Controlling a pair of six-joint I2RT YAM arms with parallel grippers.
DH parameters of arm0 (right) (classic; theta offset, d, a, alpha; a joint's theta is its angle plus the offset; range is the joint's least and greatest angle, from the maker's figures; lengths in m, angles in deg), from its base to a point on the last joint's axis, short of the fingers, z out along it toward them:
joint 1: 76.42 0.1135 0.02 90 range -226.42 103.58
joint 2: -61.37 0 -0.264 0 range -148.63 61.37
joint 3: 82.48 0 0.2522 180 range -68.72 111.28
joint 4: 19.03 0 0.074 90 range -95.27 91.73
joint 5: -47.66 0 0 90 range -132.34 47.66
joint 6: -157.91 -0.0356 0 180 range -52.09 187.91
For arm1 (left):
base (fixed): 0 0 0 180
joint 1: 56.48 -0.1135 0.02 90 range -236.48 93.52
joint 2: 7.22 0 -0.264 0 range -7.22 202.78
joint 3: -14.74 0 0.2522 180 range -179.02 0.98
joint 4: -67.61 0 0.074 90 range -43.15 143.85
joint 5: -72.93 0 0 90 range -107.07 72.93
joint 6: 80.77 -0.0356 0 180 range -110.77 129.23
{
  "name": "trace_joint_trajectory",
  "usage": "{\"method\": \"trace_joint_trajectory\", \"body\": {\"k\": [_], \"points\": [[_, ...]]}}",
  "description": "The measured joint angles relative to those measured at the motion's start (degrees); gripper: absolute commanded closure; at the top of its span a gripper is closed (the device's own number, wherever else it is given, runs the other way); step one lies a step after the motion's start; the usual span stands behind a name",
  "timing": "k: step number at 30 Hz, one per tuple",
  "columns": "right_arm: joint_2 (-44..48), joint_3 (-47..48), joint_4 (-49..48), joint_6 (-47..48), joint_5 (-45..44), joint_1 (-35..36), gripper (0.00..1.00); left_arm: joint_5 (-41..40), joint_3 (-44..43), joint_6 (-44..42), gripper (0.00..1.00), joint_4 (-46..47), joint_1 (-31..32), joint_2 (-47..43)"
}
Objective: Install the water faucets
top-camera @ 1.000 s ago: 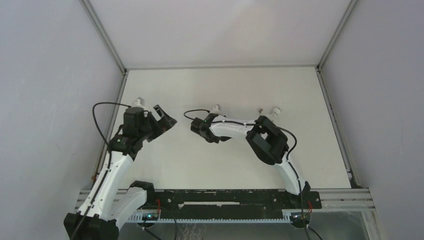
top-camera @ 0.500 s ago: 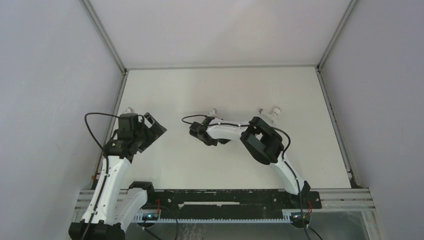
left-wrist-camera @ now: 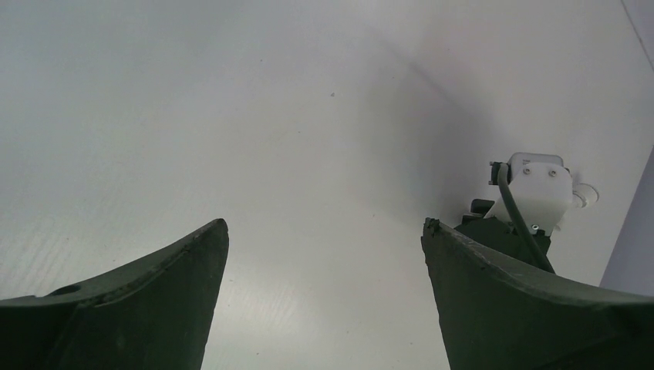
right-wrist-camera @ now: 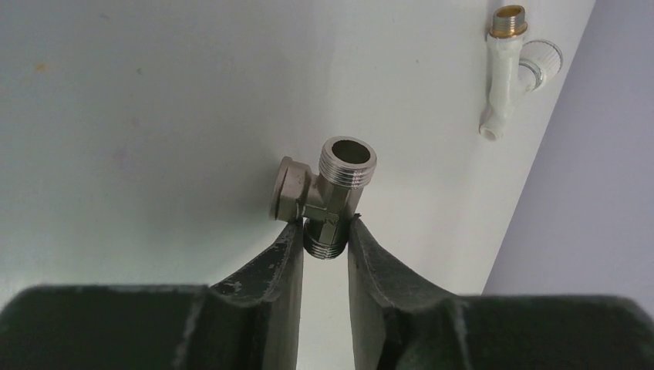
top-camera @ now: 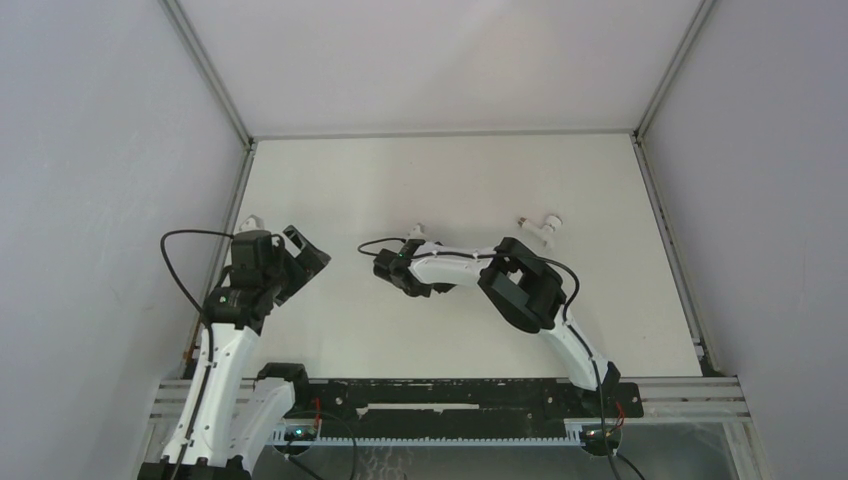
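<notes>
The right gripper (right-wrist-camera: 325,225) has its two dark fingers (right-wrist-camera: 270,266) set narrowly apart, with the lower stub of the grey metal fitting (right-wrist-camera: 332,181) lodged between their tips. Whether the tips press on the stub or merely flank it cannot be told from the wrist view. The fitting's threaded open port faces the camera, and a rounded nut branches off to its left.

Beyond it, well apart on the white table (top-camera: 450,170), lies the white tap piece (right-wrist-camera: 500,81). It has a brass-coloured threaded end at the top and a side branch pointing right.

Seen from above, the right arm (top-camera: 455,262) reaches leftward across the table, with its wrist near the middle.

The left gripper (left-wrist-camera: 324,225) hangs over bare tabletop toward the table's left side, jaws spread wide and holding nothing. The right arm's wrist shows at the right of the left wrist view.
</notes>
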Motion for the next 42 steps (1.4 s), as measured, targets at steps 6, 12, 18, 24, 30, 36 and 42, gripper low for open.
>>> {"method": "trace_joint_trajectory", "body": {"k": [6,12,18,24,30,36,42], "points": [[0.0,0.1,-0.4,0.7,2.0,0.5,0.57,0.0,0.0,-0.2,0.03,0.0,0.0,-0.4],[0.1,0.9,-0.7,1.1,3.2,1.0,0.56,0.0,0.0,-0.6,0.03,0.0,0.0,-0.4],[2.0,1.3,-1.5,1.6,6.3,1.1,0.43,0.0,0.0,-0.6,0.03,0.0,0.0,-0.4],[16.0,-4.0,-8.1,4.1,17.0,-2.3,0.43,0.4,0.0,-1.6,0.03,0.0,0.0,-0.5],[34.6,-15.9,-20.2,3.8,37.6,-19.8,0.45,-1.4,0.0,-1.5,0.04,1.5,8.6,0.7],[29.7,-20.7,-25.4,3.6,49.6,-29.1,0.46,-3.8,-0.7,1.2,0.07,5.3,24.7,13.2],[23.4,-21.8,-26.9,2.9,55.4,-28.2,0.42,-5.1,-2.1,3.0,0.07,6.0,27.6,18.6]]}}
